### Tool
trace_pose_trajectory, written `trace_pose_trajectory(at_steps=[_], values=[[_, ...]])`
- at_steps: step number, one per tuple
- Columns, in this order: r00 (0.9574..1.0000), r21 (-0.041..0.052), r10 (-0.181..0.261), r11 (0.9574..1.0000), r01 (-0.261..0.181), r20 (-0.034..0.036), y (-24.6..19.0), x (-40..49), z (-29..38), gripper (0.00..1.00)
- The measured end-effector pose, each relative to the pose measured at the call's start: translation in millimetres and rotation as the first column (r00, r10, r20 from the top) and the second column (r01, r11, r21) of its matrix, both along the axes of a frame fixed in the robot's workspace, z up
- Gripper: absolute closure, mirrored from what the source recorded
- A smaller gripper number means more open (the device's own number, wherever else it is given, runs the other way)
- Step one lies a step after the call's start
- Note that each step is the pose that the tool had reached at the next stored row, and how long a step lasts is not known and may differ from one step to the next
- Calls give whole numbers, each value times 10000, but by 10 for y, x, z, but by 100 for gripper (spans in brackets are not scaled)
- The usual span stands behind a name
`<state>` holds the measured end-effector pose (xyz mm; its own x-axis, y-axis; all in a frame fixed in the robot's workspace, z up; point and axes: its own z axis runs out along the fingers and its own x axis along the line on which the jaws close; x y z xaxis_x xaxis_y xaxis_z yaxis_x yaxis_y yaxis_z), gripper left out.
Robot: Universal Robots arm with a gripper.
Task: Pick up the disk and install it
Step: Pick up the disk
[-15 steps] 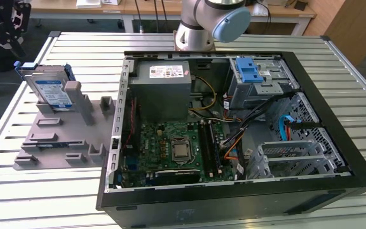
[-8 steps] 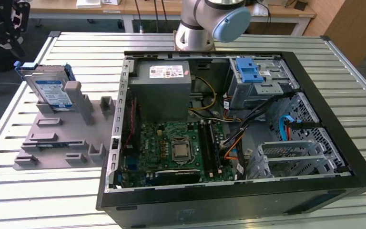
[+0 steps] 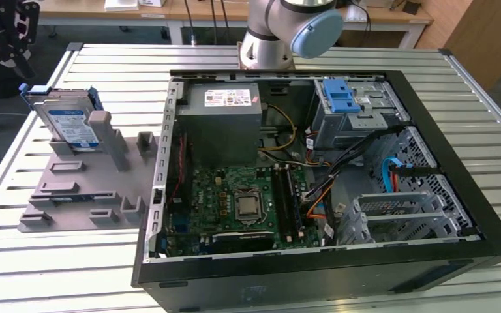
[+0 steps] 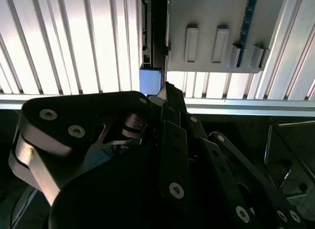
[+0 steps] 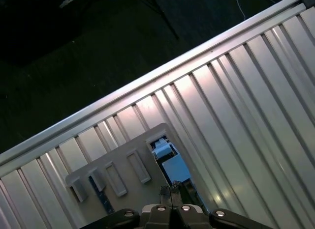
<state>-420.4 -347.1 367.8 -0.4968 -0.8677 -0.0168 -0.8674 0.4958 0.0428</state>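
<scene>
The disk point(image 3: 66, 124) is seen standing upright on its edge in a slot at the far end of a grey holder point(image 3: 76, 189), with its white-and-blue label turned toward the exterior view and its blue frame showing along the top and sides. A grey post of the holder is set just in front of it. The holder is laid flat on the slatted metal table point(image 3: 24, 261), at the exterior view's left of an open computer case point(image 3: 320, 277), so the disk is kept outside the case and is not yet installed.

Inside the case a green circuit board point(image 3: 233, 202) is seen low down, a grey power box point(image 3: 224, 111) above it, and a metal cage with a blue latch point(image 3: 355, 104) toward the exterior view's right. The arm's base point(image 3: 276, 32) is mounted behind the case.

In the first wrist view the gripper point(image 5: 171, 190) is held above the holder, close to the disk's blue-framed edge, though contact cannot be told. Its jaws are seen drawn together, and nothing is gripped between them. The same blue edge is shown just past the gripper's tip in the second wrist view.
</scene>
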Motion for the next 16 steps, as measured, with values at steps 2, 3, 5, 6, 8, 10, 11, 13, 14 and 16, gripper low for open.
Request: trace_pose_trajectory(at_steps=[2,3,5,6,8,10,11,13,14,16], values=[[9999,0,129,9999,-129,0,0,-1,0,89],[9998,0,192,9998,-192,0,0,-1,0,89],[9995,0,320,9995,-320,0,0,-2,0,89],[9993,0,383,9993,-383,0,0,-2,0,89],[9987,0,514,9987,-514,0,0,-2,0,89],[9980,0,638,9980,-638,0,0,-3,0,89],[9976,0,699,9976,-699,0,0,-3,0,89],[9966,0,829,9966,-829,1,0,-4,0,89],[9961,0,886,9961,-886,0,0,-4,0,89],[9949,-1,1011,9949,-1011,-1,0,-5,0,89]])
